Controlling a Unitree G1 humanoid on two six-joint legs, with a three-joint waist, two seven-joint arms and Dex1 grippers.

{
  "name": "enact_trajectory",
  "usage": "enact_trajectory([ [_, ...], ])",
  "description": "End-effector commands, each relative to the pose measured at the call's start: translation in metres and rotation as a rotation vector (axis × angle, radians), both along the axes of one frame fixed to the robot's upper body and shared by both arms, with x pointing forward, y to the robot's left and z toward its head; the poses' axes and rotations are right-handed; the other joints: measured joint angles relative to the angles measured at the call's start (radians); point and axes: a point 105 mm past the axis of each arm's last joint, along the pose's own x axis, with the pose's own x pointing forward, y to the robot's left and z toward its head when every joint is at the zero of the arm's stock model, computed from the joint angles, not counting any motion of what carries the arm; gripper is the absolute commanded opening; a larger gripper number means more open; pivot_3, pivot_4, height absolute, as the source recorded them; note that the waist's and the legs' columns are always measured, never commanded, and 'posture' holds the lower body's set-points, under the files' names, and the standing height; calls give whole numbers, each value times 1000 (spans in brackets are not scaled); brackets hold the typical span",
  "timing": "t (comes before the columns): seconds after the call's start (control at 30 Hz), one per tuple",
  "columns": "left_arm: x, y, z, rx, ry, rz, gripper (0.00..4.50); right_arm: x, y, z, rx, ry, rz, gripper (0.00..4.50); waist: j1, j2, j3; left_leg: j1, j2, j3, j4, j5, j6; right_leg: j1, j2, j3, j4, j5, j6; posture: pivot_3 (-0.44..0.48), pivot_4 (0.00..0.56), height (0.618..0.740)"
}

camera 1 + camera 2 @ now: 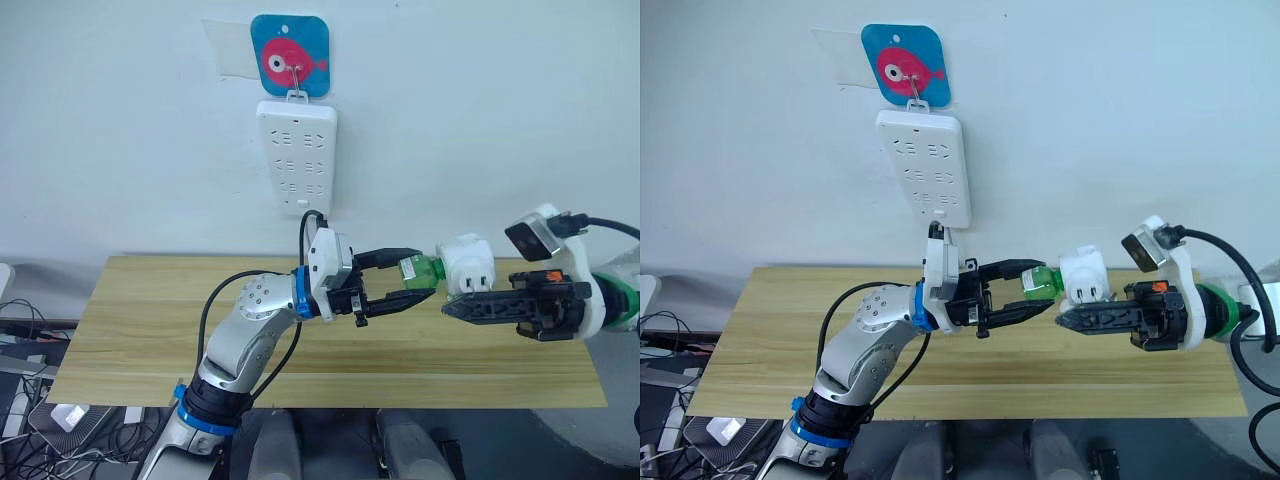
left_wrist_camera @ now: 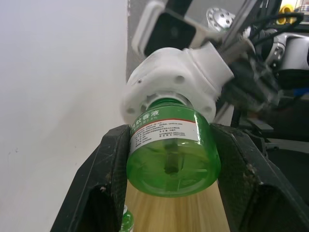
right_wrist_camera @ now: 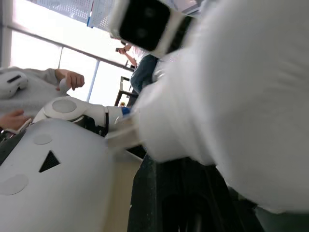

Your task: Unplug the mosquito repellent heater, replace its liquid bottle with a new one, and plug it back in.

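The mosquito repellent heater (image 1: 466,262), white and rounded with its prongs facing me, hangs in the air above the table's right half. My right gripper (image 1: 455,296) is shut close beside it, on the right. A green liquid bottle (image 1: 420,270) with a white and red label sticks out of the heater toward the left. My left gripper (image 1: 427,276) is shut on this bottle, one black finger above it and one below. In the left wrist view the bottle (image 2: 171,154) sits between both fingers (image 2: 104,183), its neck inside the heater (image 2: 176,84).
A long white power strip (image 1: 296,155) hangs on the wall from a blue fish plate (image 1: 290,55), behind and above my left arm. The wooden table (image 1: 150,320) lies below both grippers. Part of another green bottle (image 2: 126,220) stands on it under my left gripper.
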Motion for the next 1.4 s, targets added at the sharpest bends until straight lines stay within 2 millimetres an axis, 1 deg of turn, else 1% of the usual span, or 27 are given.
enact_trajectory([
  [0.03,-7,-3,9,-21,-56,-36,2226,-4,4,18,32,-41,55,25,-2,0,0,0,0,0,0,0,0,0,0,0,0,0,0,-169,237,740],
  [0.17,-9,-2,5,-12,-58,-44,2226,3,6,29,23,-74,58,25,-7,0,0,0,0,0,0,0,0,0,0,0,-1,0,0,-169,238,740],
  [0.33,-13,-2,3,-5,-54,-56,2226,19,8,38,18,-85,20,25,-14,0,0,0,0,0,-1,0,0,0,0,0,-1,0,0,-163,239,740],
  [0.6,-15,-2,3,-6,-52,-61,2226,36,14,38,21,-71,-22,25,-20,0,0,0,0,0,-1,0,0,-1,0,0,-1,0,0,-151,238,740],
  [0.77,-14,0,2,-2,-50,-51,2226,31,13,41,28,-69,10,25,-19,0,0,-1,0,0,-1,0,0,-1,0,0,-1,0,0,-150,237,740],
  [0.87,-14,0,2,-3,-49,-50,2226,33,12,35,2,-60,-17,25,-19,0,0,-1,0,0,-1,0,0,-1,0,0,-1,0,0,-152,236,740],
  [0.97,-16,-1,3,-11,-48,-62,2226,47,14,28,-17,-75,-112,25,-20,0,0,-1,1,0,-1,0,0,-1,0,0,-1,0,0,-154,232,740],
  [1.03,-17,-2,3,-13,-47,-68,2226,52,14,28,-10,-84,-145,25,-21,0,0,-1,1,0,-1,0,0,-1,0,0,0,0,0,-153,232,740],
  [1.13,-19,-1,4,-12,-43,-81,2226,67,10,30,3,-85,-231,25,-22,0,0,-1,0,0,-1,0,0,-1,0,0,0,0,0,-153,230,740],
  [1.23,-21,-1,4,-14,-40,-88,2226,77,7,27,-3,-76,-290,25,-21,0,0,-1,0,0,-1,0,0,-1,0,0,-1,0,0,-152,228,740],
  [1.4,-23,-2,8,-28,-38,-95,2226,90,3,4,-59,-60,-374,25,-21,0,0,-1,1,0,-1,0,0,-1,0,0,-1,0,0,-149,227,740],
])
